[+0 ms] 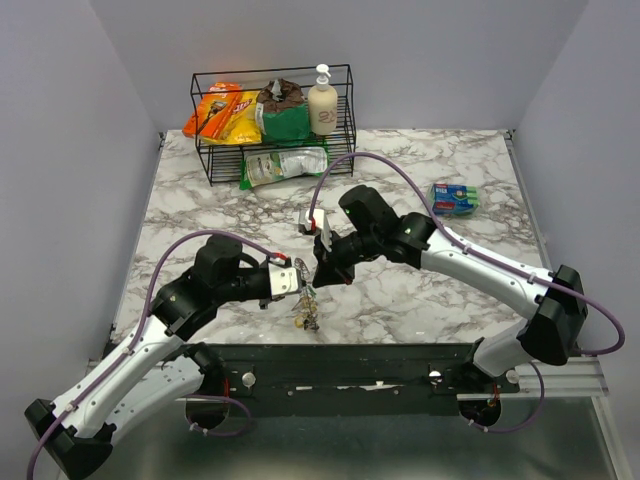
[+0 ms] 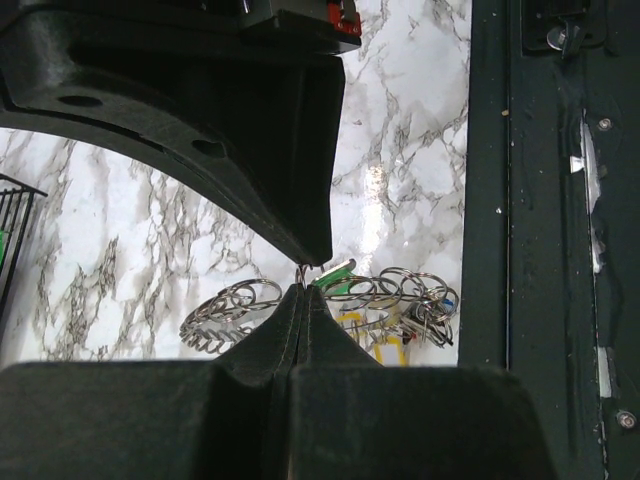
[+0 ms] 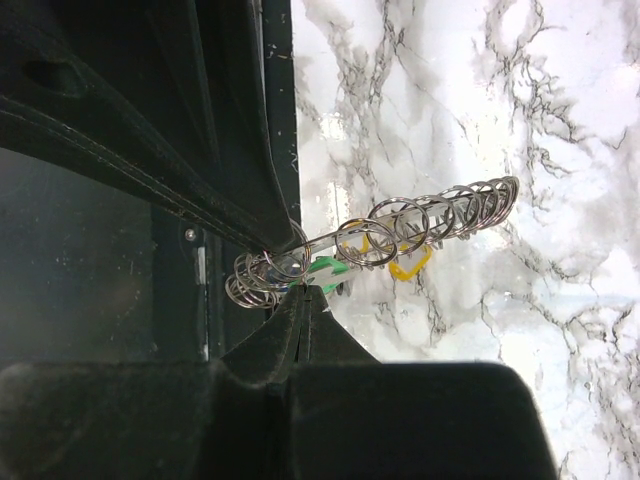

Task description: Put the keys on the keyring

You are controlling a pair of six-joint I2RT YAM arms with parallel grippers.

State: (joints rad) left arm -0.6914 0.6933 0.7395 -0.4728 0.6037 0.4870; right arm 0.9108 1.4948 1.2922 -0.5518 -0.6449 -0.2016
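Just below the centre of the top view, the left claw [image 1: 299, 288] and the right claw [image 1: 322, 272] are meeting tip to tip over the middle of the worktop [image 1: 430, 290].

Left claw: its fingers are pressing flat together. At the centre of its own wrist view they are clenching a thin wire loop of the keyring [image 2: 232, 318].

Right claw: its fingers are likewise clenched. In its own wrist view the tip is touching the cluster of loops at one end of the keyring. Whether it is pinching a loop or only bearing against it cannot be told.

Keyring: it is hanging at the two claw tips. In the right wrist view it is showing nearly edge-on, running from frame centre up toward the right, with many small wire loops strung along it.

Keys [image 1: 306, 316]: they are dangling in a bunch just below the left claw in the top view. A green key [image 3: 325, 268] is sitting just beside the right claw's tip, and a yellow key [image 3: 408, 267] is hanging further right along the keyring. The other heads are too small to tell. Whether the bunch is touching the worktop cannot be told.

Surroundings: a wire basket [image 1: 345, 105] is standing at the upper left of the top view, holding snack bags and a bottle [image 1: 322, 100]. A packet [image 1: 455, 200] is lying at the right, well apart from the claws.
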